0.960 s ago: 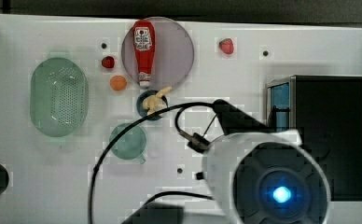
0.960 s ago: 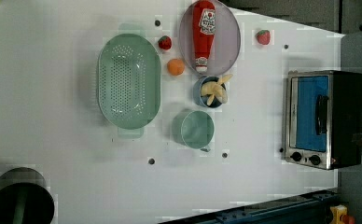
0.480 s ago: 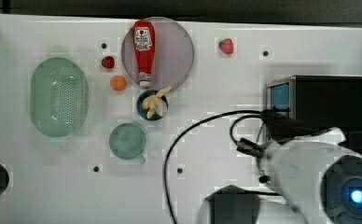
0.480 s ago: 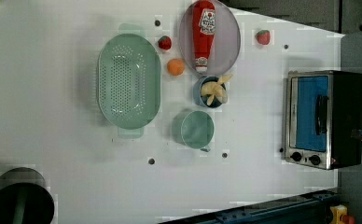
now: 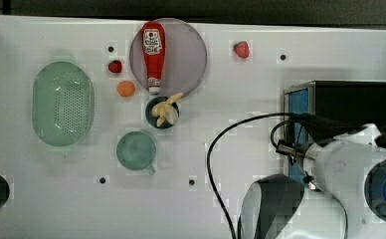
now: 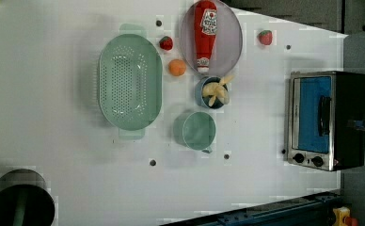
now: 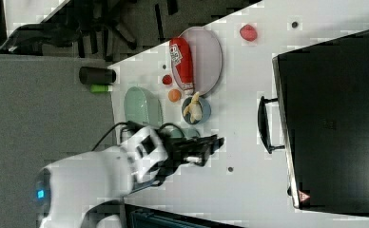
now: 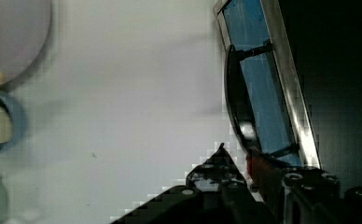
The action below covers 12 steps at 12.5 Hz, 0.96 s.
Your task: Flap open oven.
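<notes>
Oven (image 6: pixel 343 117) sits at the far right edge of the counter (image 6: pixel 53 70) in the left view. Its blue glass door (image 6: pixel 312 113) faces the rest of the stuff and sits flat against the silver frame, so it's not flapped open yet. The black bar handle (image 6: pixel 324 115) runs across the glass, and two little knobs (image 6: pixel 307 160) sit at one end of the front.

The claw (image 7: pixel 216 142) is out in front of the oven in the right view, pointing toward the door. It's near the handle (image 7: pixel 263 124) but there's a clear strip of white counter between them, so no contact. The fingers are only slightly apart and there's nothing between them. In the wrist view the handle (image 8: pixel 235 98) and the blue door (image 8: pixel 258 84) are close up. In the top view the white arm (image 5: pixel 350 169) covers the lower part of the oven front.

Everything else is well away from the oven, toward the left view's left:
- a ketchup bottle (image 6: pixel 205 33) lying on a grey plate (image 6: pixel 230 47)
- a strawberry (image 6: pixel 265 36)
- a small orange (image 6: pixel 177 67)
- a blue bowl (image 6: pixel 212 92) with banana pieces
- a green cup (image 6: pixel 198 131)
- a big green colander (image 6: pixel 130 88)
</notes>
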Each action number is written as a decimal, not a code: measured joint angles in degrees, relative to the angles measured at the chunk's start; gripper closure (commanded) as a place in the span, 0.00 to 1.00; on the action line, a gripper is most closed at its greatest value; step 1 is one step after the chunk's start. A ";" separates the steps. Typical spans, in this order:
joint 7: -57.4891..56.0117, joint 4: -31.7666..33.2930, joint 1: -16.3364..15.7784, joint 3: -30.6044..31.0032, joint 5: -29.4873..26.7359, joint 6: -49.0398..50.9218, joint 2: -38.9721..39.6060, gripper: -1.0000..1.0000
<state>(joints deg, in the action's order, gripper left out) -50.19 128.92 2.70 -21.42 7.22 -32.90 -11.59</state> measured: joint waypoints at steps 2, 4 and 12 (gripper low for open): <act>-3.53 0.11 -0.19 -1.85 0.15 -2.97 4.11 0.83; -4.95 0.56 0.19 -2.66 0.03 -7.11 8.03 0.83; -7.50 0.34 0.08 -3.99 -0.02 -16.03 17.42 0.83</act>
<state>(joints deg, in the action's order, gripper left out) -57.69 129.25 2.77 -25.40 7.20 -48.93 5.83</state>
